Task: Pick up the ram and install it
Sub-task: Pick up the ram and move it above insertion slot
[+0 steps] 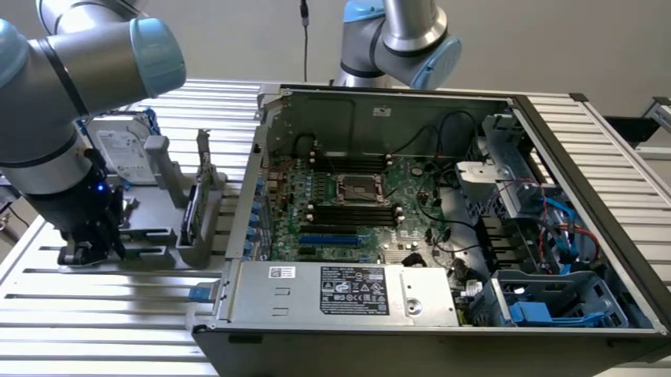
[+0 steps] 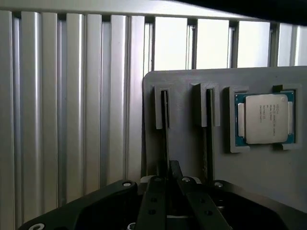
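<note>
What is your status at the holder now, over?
Gripper low over grey holder, shut on the ram. Ram on edge in its slot, not lifted. Second stick and processor alongside, not touching; nothing blocks.

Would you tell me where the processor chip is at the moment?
In the wrist view, the processor chip lies flat in a recess of the grey holder plate, beside its two narrow slots.

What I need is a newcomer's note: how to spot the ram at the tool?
Beside the open computer case lies a grey holder plate carrying a square silver processor. The ram is the thin dark stick standing edge-on in the narrow slot farther from the processor, in line with the tool, unlike its twin beside the processor.
</note>
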You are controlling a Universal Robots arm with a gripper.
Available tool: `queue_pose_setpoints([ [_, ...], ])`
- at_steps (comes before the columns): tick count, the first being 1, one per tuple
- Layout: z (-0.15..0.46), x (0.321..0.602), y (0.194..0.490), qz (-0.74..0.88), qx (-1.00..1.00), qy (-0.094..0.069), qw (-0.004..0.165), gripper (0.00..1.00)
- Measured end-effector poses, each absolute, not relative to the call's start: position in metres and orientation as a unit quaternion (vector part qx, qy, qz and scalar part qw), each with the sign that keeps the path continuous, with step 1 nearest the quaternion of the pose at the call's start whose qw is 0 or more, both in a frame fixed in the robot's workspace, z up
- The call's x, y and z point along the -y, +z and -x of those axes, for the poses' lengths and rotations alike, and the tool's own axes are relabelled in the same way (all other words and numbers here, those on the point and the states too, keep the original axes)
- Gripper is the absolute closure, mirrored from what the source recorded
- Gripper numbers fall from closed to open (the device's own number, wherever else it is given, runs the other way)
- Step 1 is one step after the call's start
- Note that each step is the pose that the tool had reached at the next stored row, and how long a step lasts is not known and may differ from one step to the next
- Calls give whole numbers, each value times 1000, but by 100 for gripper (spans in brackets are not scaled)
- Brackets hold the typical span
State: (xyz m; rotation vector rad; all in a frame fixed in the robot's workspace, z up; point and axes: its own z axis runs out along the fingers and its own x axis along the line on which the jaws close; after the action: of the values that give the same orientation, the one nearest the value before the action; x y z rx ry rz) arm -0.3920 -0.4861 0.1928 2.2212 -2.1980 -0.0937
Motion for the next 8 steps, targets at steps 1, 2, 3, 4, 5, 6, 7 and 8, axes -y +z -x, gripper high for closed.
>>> queue_pose_setpoints([
  [1, 392, 486, 193, -707, 706, -30, 8, 86],
  [2, 392, 486, 193, -704, 709, -30, 8, 86],
  [3, 392, 486, 193, -702, 712, -30, 8, 86],
  [4, 392, 486, 193, -700, 713, -30, 7, 86],
  [5, 392, 486, 193, -700, 714, -30, 7, 86],
  [6, 392, 486, 193, -699, 714, -30, 7, 86],
  [7, 392, 486, 193, -699, 714, -31, 8, 86],
  [8, 392, 486, 193, -699, 714, -31, 8, 86],
])
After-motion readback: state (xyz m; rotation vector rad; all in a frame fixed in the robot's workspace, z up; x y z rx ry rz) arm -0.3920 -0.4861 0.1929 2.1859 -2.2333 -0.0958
